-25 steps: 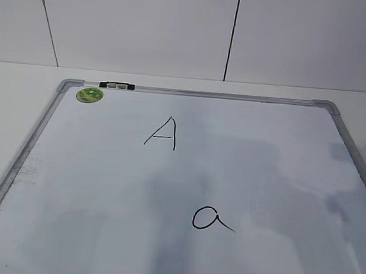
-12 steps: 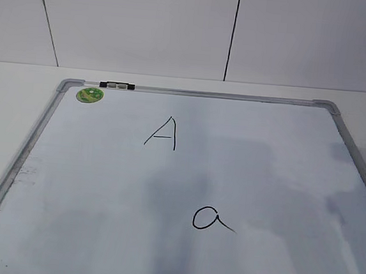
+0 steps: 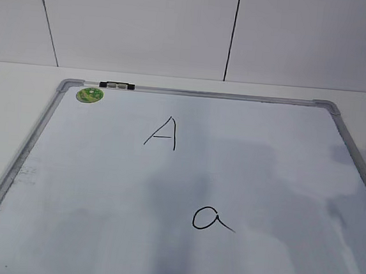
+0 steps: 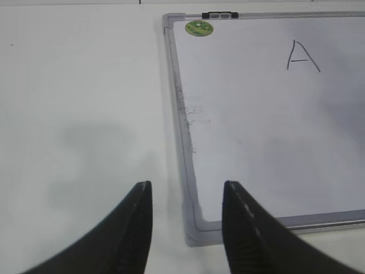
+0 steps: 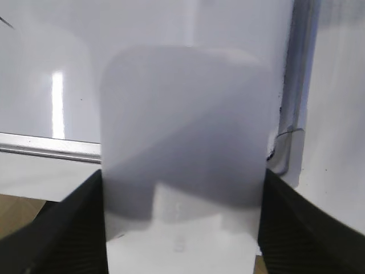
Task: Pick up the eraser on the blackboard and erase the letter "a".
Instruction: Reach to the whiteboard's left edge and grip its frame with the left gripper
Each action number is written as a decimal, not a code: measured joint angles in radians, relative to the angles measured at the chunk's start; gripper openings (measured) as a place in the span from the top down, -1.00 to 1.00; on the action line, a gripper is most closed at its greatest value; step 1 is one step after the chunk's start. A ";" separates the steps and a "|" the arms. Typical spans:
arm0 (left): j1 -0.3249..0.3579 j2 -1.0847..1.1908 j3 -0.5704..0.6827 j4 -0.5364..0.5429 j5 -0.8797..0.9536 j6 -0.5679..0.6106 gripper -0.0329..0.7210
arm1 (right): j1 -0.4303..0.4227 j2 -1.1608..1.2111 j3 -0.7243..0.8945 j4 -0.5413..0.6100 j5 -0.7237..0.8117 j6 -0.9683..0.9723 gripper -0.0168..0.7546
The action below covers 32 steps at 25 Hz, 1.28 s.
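Note:
The eraser [image 5: 182,142], a white oblong block with rounded corners, fills the right wrist view. My right gripper [image 5: 181,188] is shut on it, one black finger against each long side. It sits over a corner of the blackboard [image 5: 142,28]; I cannot tell whether it touches the surface. The letter "a" [image 3: 211,219] is written low on the blackboard [image 3: 103,168], right of centre. My left gripper [image 4: 186,185] is open and holds nothing, over the table beside a corner of the blackboard [image 4: 256,142]. Neither gripper shows clearly in the exterior view.
A capital "A" [image 3: 164,134] is drawn above the "a". A round green sticker [image 3: 90,94] and a small black-and-silver clip [image 3: 117,86] mark the far left of the frame. White table [image 4: 80,114] lies left of the board and a wall rises behind it.
The shadow on the board's right side has drifted toward the near right. The dark tip at the exterior view's right edge shows less. The writing is unchanged.

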<state>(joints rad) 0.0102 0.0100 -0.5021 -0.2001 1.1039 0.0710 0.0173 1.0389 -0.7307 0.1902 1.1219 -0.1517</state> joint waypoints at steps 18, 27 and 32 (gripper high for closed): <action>-0.002 0.326 -0.056 -0.085 -0.230 0.000 0.10 | 0.000 0.000 0.000 0.008 -0.043 -0.002 -0.53; -0.002 0.592 -0.056 -0.135 -0.317 0.007 0.06 | 0.000 0.000 0.000 0.015 -0.043 -0.003 -0.53; -0.002 0.747 -0.063 -0.160 -0.323 0.057 0.04 | 0.000 0.000 0.000 0.015 -0.043 -0.003 -0.53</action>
<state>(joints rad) 0.0083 0.7573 -0.5655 -0.3600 0.7812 0.1282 0.0173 1.0389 -0.7307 0.2054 1.0789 -0.1549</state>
